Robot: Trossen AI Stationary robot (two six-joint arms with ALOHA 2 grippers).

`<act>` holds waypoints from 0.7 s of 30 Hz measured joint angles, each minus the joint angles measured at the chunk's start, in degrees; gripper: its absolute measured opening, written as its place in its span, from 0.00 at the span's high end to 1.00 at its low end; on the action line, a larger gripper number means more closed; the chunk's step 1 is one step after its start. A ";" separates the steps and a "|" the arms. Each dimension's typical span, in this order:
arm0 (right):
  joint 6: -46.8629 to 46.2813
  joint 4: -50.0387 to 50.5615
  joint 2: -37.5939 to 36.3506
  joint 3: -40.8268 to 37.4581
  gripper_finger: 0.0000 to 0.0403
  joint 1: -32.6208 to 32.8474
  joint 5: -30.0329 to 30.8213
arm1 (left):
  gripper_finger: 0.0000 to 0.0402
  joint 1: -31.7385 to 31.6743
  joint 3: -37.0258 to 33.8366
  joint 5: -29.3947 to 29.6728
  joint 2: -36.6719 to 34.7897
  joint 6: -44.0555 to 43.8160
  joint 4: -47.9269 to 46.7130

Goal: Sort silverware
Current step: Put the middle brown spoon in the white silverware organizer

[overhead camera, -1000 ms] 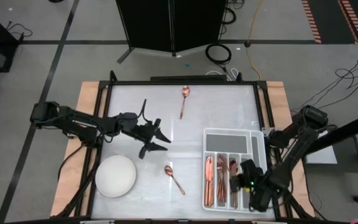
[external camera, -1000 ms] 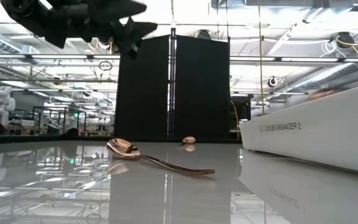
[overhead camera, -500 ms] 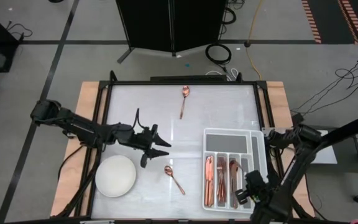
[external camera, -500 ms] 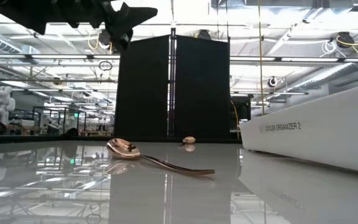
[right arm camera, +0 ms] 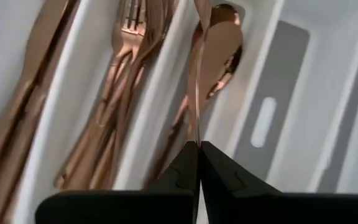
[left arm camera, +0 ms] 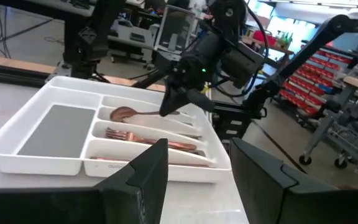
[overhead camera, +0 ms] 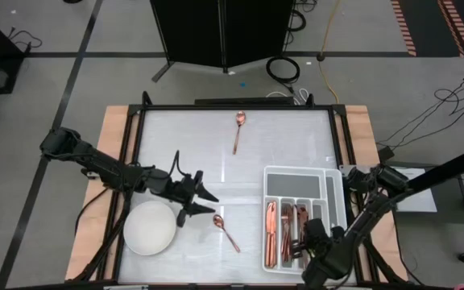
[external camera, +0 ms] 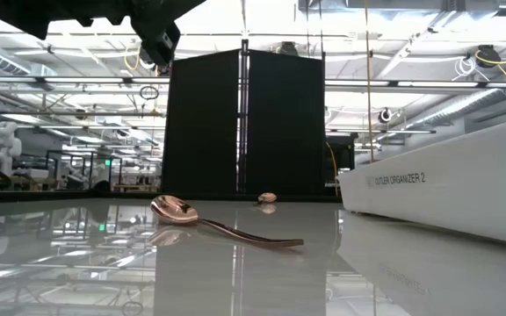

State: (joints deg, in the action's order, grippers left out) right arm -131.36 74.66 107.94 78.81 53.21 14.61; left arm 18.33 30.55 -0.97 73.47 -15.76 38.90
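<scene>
From above, the left gripper (overhead camera: 202,203) hangs with fingers spread just beside a spoon (overhead camera: 225,232) lying right of the white bowl (overhead camera: 150,228); another spoon (overhead camera: 238,131) lies far off near the table's back edge. The right gripper (overhead camera: 312,239) sits over the tray (overhead camera: 299,180), which holds knives, forks (overhead camera: 285,234) and spoons.

At table level, the near spoon (external camera: 218,224) lies flat.

The left wrist shows the tray (left arm camera: 55,134).

The right wrist shows fingers (right arm camera: 197,165) pressed on what seems a spoon handle (right arm camera: 199,112).
</scene>
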 joint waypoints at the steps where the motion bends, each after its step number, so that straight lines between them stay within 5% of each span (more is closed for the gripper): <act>1: 0.01 -0.47 0.15 0.00 1.00 -0.39 0.04 | 0.57 0.30 0.00 0.03 0.00 0.01 -0.07; 14: -1.30 -7.20 3.68 0.00 0.98 -1.37 -6.12 | 0.57 2.09 0.01 0.02 0.00 1.71 -1.04; 21: -1.26 -8.47 3.56 -0.02 0.86 -1.51 -5.80 | 0.57 2.09 0.03 0.02 0.00 3.05 -1.69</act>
State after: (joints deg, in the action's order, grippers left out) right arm -132.62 66.19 111.49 78.78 51.70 8.81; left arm 20.43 30.58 -0.95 73.47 -12.71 37.22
